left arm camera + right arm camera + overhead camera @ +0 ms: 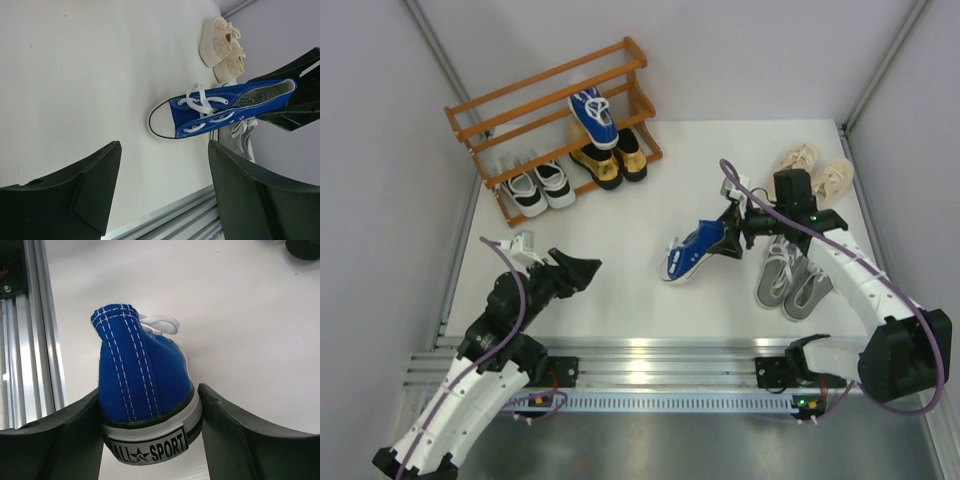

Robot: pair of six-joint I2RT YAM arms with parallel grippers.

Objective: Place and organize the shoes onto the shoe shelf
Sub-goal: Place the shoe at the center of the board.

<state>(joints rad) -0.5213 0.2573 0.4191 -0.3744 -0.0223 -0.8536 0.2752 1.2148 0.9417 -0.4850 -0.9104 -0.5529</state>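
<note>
Item: blue sneaker (pixel 692 252), pinched by the heel between the right gripper's (pixel 733 236) jaws, toe pointing away from them. Left gripper (pixel 588 268): spread wide, empty. Shelf (pixel 520 112): well beyond both. Risk: a heel-only hold may let the shoe swing or slip free.

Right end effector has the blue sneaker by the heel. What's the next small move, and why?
Probably ease the blue sneaker left toward the open, empty left end effector for a handover: the right end effector grips its heel, the shoe shelf stands far left, and its mate already sits there.
</note>
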